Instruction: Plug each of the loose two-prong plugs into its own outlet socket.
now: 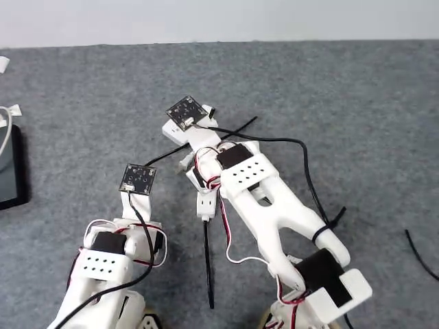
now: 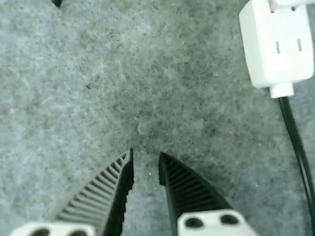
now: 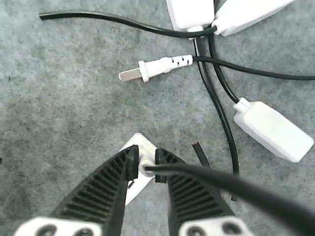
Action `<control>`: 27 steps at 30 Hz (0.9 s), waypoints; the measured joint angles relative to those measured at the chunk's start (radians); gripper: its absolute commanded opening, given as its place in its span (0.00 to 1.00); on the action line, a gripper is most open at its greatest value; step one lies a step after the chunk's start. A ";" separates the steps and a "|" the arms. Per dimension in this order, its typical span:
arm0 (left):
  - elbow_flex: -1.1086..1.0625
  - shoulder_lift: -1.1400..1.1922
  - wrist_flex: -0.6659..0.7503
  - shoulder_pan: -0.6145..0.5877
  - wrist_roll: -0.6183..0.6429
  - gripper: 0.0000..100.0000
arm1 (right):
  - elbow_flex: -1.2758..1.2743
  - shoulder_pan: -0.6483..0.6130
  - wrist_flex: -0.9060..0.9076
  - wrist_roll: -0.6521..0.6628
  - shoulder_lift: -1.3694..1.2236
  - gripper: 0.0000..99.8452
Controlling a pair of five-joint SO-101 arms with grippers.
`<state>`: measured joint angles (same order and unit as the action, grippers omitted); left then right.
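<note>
White two-prong plug: it lies flat and loose on the grey felt table cover, out ahead of my right gripper. Its bare metal blades point away from its black cord.
How it handles: I judge it light and rigid in the moulded body, but thin at the blades, which could bend. The cord looks springy enough to twist it in my grasp.
Where to hold: across the plain flanks of the body just behind the flange. I would avoid the blades and the ribbed neck, where it would pivot.
Left gripper: fingers drawn to a narrow gap with nothing between them, hanging over bare felt.
White outlet socket: it lies face up off to one side of my left gripper, two slots showing and a black cable leaving its end. It is probably light enough to slide when pushed, so it wants bracing.
Right gripper: pinched almost closed on a small white plug where its black cord enters. The white block beneath it is an outlet socket.
Farther right: another white rectangular socket block lies on its own cord, well apart from the loose plug. Two more white blocks lie beyond it, with cords crossing between.
</note>
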<state>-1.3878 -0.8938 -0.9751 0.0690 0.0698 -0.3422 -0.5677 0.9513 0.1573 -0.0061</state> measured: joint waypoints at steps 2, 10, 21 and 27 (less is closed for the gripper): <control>0.000 0.000 0.000 0.000 0.000 0.02 | -0.034 0.000 0.000 0.000 0.000 0.01; 0.000 0.000 0.000 0.000 0.000 0.02 | -0.187 -0.006 -0.091 0.000 0.029 0.01; 0.000 0.000 0.000 -0.038 0.000 0.02 | -0.169 -0.044 -0.038 -0.031 0.023 0.18; 0.000 0.000 0.000 -0.054 0.000 0.02 | -0.098 -0.161 0.098 -0.224 -0.011 0.23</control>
<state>-1.3878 -0.8938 -0.9751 0.0153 0.0698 -0.4404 -0.7288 1.0495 -0.0667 -0.0169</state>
